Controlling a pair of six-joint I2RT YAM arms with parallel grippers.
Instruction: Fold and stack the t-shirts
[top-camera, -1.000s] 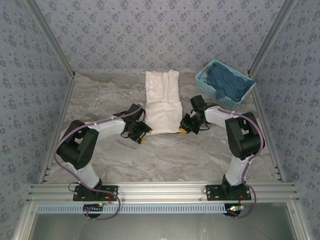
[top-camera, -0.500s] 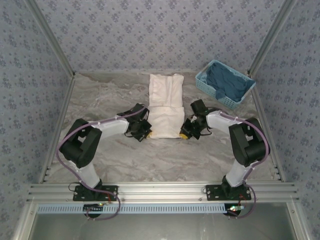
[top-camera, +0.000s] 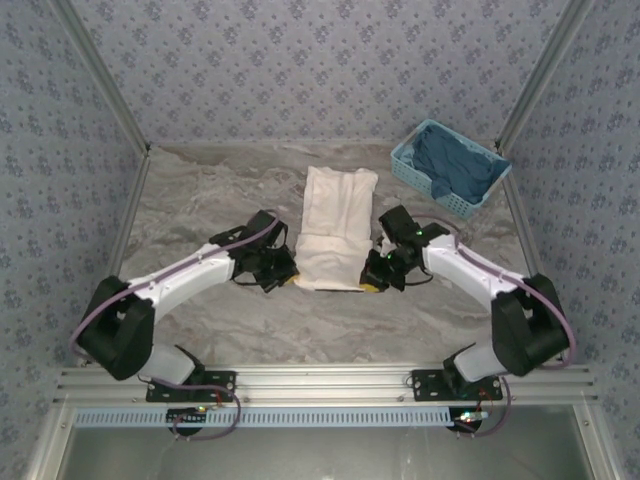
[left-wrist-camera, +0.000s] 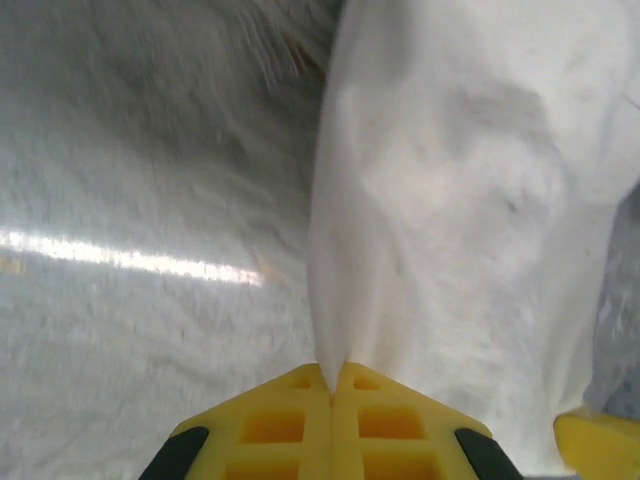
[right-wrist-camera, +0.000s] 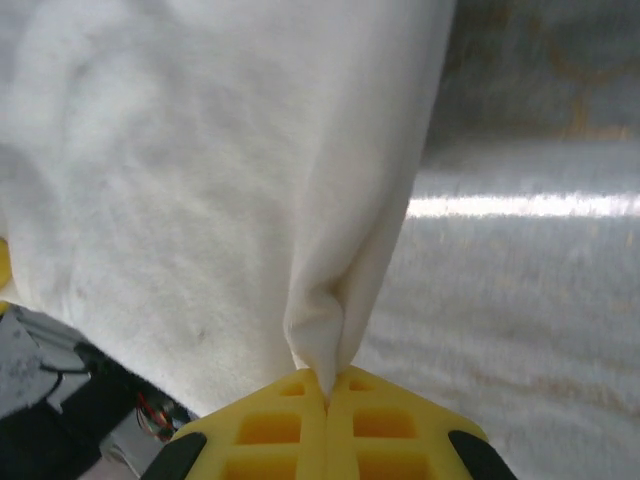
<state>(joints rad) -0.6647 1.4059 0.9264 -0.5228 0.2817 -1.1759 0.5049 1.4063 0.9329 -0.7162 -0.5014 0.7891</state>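
Shirt position changed: the plain cream-white cotton t-shirt now lies nearer the arm bases and further right than a second ago. Its far end slants toward the light-blue plastic lattice basket. Near corners are held by the left gripper and right gripper, each clamped tight on bunched cloth. Likely a drag to straighten before the next fold; no stack yet. Bare marbled grey tabletop gives room left and near; the basket crowds the far right.
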